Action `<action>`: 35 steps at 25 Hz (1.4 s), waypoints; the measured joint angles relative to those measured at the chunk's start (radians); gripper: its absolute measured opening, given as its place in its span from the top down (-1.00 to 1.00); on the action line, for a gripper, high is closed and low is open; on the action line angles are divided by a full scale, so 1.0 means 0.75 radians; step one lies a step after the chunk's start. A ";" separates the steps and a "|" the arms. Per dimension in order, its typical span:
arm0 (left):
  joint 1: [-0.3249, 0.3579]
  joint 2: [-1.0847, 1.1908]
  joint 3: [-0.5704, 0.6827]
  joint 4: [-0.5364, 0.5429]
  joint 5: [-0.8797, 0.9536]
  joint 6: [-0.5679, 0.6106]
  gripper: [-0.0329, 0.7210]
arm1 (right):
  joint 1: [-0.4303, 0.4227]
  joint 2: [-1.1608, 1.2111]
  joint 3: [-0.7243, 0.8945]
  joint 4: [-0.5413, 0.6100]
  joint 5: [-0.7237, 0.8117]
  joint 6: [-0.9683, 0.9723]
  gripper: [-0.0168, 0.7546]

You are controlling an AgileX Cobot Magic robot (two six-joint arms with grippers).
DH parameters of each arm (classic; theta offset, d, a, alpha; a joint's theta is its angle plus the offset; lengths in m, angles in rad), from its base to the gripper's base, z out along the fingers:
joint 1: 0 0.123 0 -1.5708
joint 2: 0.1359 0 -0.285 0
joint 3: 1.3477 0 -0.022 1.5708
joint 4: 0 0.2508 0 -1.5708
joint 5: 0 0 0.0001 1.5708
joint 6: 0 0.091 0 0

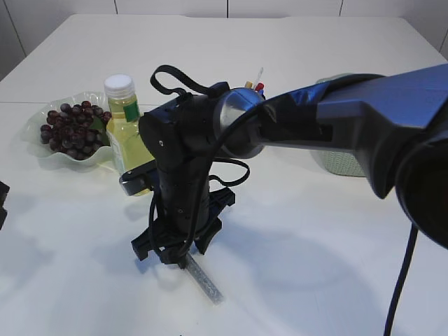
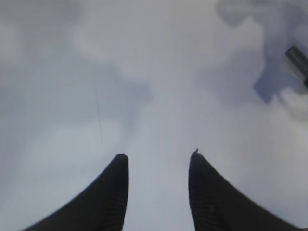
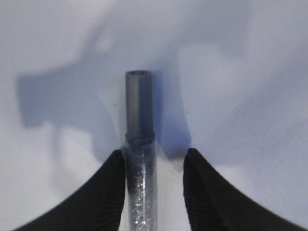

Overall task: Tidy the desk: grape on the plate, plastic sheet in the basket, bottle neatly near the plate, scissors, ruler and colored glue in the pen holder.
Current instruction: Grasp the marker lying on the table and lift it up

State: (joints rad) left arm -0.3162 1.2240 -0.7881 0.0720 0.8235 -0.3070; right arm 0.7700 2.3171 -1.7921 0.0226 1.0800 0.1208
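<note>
The white worktop [image 1: 315, 231] carries everything, and the right arm [image 1: 364, 119] reaches across it from the right edge toward the middle. Behind that arm, toward the right, stands a pale green basket [image 1: 343, 164]; whether the plastic sheet is inside cannot be told. Toward the far left edge the plate [image 1: 43, 155] already holds the grape bunch [image 1: 71, 129], and the bottle [image 1: 124, 126] of yellow drink stands just beside it, so those two jobs look done. Some coloured tips [image 1: 253, 85] show just above the arm, likely items in a pen holder, mostly hidden. The right gripper [image 3: 154, 168] is down at the worktop near the front edge, its jaws apart on either side of a glitter glue tube [image 3: 139, 144] that lies flat; one finger is against it, the other has a gap, so it is not yet clamped. The left gripper [image 2: 158, 166] stands open over bare worktop, holding nothing. Scissors and ruler are not visible.
</note>
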 joint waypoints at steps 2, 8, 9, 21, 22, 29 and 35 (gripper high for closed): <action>0.000 0.000 0.000 0.000 0.000 0.000 0.10 | 0.000 0.002 0.000 -0.003 -0.001 0.002 0.10; 0.000 0.000 0.000 0.000 0.000 0.000 0.10 | 0.000 0.010 0.000 -0.016 -0.001 0.005 0.27; 0.000 0.000 0.000 0.000 0.000 0.000 0.10 | 0.000 0.010 0.000 -0.016 -0.001 0.005 0.30; 0.000 0.000 0.000 0.000 0.000 0.000 0.10 | 0.000 0.013 -0.005 -0.016 0.002 0.008 0.64; 0.000 0.000 0.000 0.000 0.000 0.000 0.10 | 0.000 0.013 -0.005 -0.016 0.002 0.008 0.64; 0.000 0.000 0.000 0.000 0.000 0.000 0.10 | -0.003 0.013 -0.012 0.010 0.013 0.050 0.64; 0.000 0.000 0.000 0.000 0.000 0.000 0.10 | -0.057 -0.049 -0.012 0.146 0.013 0.024 0.64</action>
State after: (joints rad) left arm -0.3162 1.2240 -0.7881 0.0720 0.8235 -0.3070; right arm 0.7275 2.2804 -1.8008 0.1320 1.0894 0.1390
